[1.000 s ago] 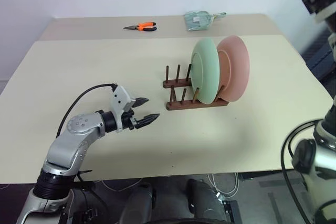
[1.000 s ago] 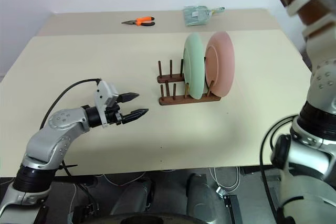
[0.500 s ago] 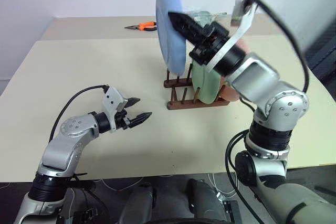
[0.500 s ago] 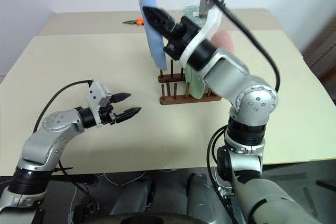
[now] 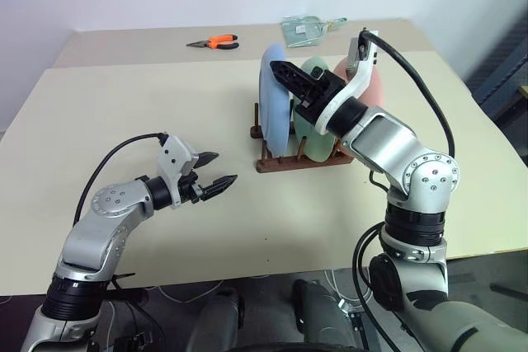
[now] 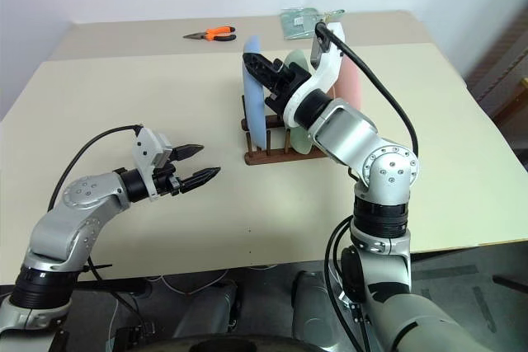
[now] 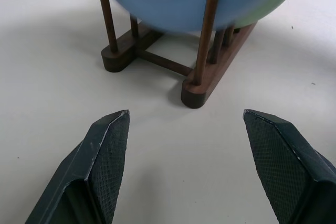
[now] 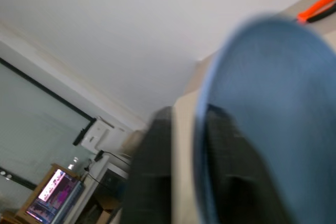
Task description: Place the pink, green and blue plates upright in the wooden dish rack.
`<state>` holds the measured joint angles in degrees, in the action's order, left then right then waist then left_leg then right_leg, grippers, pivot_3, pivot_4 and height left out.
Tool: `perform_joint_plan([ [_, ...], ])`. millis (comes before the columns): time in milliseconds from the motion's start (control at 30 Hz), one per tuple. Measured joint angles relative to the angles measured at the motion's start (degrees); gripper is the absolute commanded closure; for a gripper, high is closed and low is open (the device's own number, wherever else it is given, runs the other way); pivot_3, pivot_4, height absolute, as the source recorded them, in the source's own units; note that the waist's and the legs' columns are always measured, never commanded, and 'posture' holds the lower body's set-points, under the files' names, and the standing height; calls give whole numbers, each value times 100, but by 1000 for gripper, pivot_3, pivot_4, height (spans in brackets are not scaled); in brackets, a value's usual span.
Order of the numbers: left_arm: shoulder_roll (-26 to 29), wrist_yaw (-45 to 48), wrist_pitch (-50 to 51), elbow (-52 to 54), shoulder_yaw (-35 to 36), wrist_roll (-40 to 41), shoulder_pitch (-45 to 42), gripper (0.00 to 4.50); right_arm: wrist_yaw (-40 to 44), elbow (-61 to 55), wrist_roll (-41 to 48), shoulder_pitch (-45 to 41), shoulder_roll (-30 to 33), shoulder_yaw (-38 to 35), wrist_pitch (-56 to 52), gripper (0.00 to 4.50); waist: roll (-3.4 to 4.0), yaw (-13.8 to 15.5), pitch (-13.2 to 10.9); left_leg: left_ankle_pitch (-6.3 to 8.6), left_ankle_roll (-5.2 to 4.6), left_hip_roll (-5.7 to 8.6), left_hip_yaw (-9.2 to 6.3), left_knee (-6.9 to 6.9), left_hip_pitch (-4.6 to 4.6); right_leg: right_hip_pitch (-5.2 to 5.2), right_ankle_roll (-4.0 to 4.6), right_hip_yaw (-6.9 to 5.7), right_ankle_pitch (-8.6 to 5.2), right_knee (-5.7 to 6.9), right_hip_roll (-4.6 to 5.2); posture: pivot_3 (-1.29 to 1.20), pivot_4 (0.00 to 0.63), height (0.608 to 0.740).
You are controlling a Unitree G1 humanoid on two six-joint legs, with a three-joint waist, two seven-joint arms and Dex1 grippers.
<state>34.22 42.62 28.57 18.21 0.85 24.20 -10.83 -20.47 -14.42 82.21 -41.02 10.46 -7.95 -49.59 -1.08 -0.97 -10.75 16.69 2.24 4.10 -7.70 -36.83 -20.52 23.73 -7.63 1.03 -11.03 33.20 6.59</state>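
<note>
Blue plate (image 5: 275,98) is pale blue, round, standing on edge in the rack (image 5: 280,158) at its left end, between the pegs. Green plate (image 5: 318,121) stands just behind it, pink plate (image 5: 365,88) last on the right; all three upright, close together. Rack is dark brown wood, on the beige table (image 5: 124,113).

R gripper (image 5: 285,73) sits at the blue plate's top rim, one finger each side of it; can't tell if it's pinching or loose.

L gripper (image 5: 216,171) hangs spread, empty, left of the rack, well apart from it, pointing toward it.
</note>
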Motion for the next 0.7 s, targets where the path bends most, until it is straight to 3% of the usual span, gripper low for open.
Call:
perform_joint_plan([
  [33,0,-7,5,0,0,0,5,929,235,-17,-339,-59,219,152,3,1593,1,10,-1,0,0,1,3,-1,-2,0,3,-1,-2,-1,0,0,150,740],
  [200,-2,-40,80,20,-13,-1,26,929,2199,-827,-2543,-304,1854,1167,560,1593,-1,17,0,1,-1,1,7,-2,-5,-5,-28,-4,-18,-10,1,0,150,740],
  [267,-2,-38,84,29,-15,-2,25,929,2979,-1024,-3114,-226,2445,1178,907,1593,-4,26,1,1,-1,1,7,-4,-6,-9,-28,-5,-19,-14,3,0,150,740],
  [400,1,-24,84,22,-22,-8,23,929,3667,-806,-3192,116,2984,3,1205,1593,-8,57,1,1,-1,0,5,-11,-6,-18,-23,-4,-20,-17,8,0,150,740],
  [533,-8,-2,-41,-133,-99,-137,-49,929,4220,-239,-3441,1240,3752,-1510,1461,1593,-15,181,4,5,-7,1,7,-12,-6,-24,-19,-6,-20,-23,10,0,150,740],
  [700,-281,-605,-516,-923,-53,-696,-267,929,4977,246,-4398,3158,3833,-1763,1991,1593,-3,139,0,5,-7,-1,28,-15,7,-25,-20,6,-20,-16,12,0,150,740],
])
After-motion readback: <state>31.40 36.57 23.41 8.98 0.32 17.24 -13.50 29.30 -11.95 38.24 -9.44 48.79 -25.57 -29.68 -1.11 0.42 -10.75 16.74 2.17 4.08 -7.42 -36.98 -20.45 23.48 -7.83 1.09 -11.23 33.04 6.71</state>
